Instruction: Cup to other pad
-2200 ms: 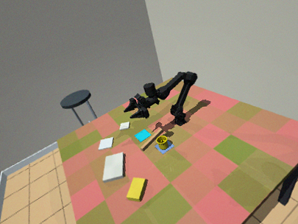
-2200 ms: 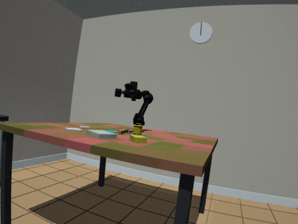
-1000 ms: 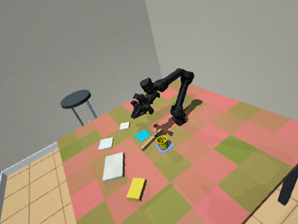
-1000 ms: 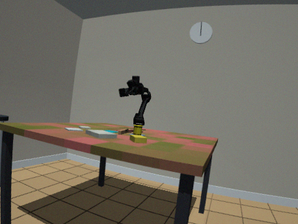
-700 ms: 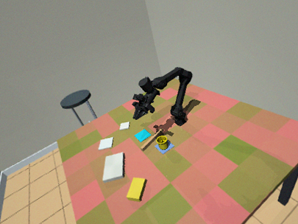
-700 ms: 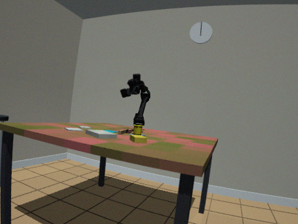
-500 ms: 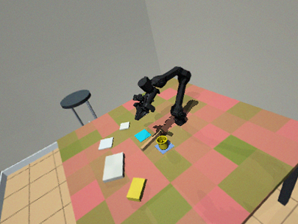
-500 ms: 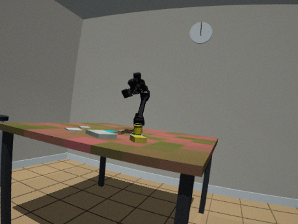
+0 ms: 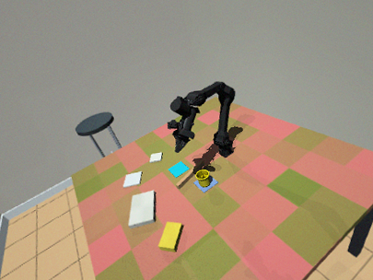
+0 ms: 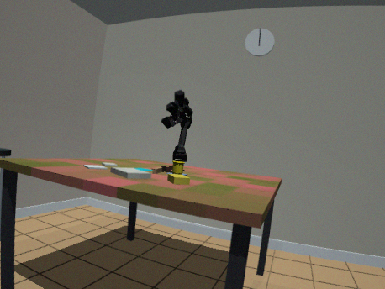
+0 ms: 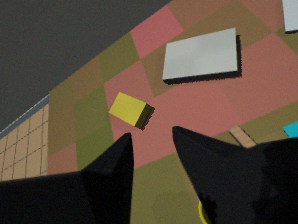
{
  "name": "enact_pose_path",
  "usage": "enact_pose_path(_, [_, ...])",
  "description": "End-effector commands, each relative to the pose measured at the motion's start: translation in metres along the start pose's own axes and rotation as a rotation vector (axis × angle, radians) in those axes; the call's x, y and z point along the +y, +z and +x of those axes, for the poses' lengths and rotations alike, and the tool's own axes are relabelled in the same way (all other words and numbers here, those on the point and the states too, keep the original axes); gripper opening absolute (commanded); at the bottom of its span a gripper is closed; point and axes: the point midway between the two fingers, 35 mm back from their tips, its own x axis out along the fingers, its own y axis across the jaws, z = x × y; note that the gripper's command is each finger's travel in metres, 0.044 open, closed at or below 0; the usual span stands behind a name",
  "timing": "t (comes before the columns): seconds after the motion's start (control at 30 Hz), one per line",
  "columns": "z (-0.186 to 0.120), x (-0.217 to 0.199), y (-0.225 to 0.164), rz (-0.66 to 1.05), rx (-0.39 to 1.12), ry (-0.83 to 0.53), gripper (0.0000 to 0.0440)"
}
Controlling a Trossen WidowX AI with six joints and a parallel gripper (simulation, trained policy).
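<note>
The yellow cup [image 9: 203, 179] [image 10: 178, 168] stands upright on the blue pad [image 9: 214, 183]; only a bit of its rim shows at the bottom of the wrist view, behind a finger. Something lies inside the cup, but single marbles cannot be made out. The cyan pad [image 9: 179, 169] [image 10: 144, 170] [image 11: 293, 130] is bare, left of the cup in the top view. My gripper [image 9: 178, 148] [image 11: 152, 135] is partly open with nothing between its fingertips. It hangs above the table, over the area near the cyan pad in the top view, apart from the cup.
A wooden strip [image 9: 184, 178] [image 11: 242, 136] lies between the cyan pad and the cup. A large white block [image 9: 142, 209] [image 11: 202, 55], a yellow block [image 9: 171, 236] [image 11: 129, 109] and two small white tiles [image 9: 132, 179] [image 9: 156, 157] lie on the table. A stool [image 9: 94, 123] stands beyond the table.
</note>
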Motion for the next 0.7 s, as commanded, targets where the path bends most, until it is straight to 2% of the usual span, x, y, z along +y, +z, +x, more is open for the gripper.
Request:
enact_pose_path(0.0, [-0.001, 0.005, -0.004, 0.046, 0.042, -0.008, 0.0144])
enact_pose_path(0.67, [0.002, 0.006, -0.038, 0.259, 0.283, -0.194, 0.0138])
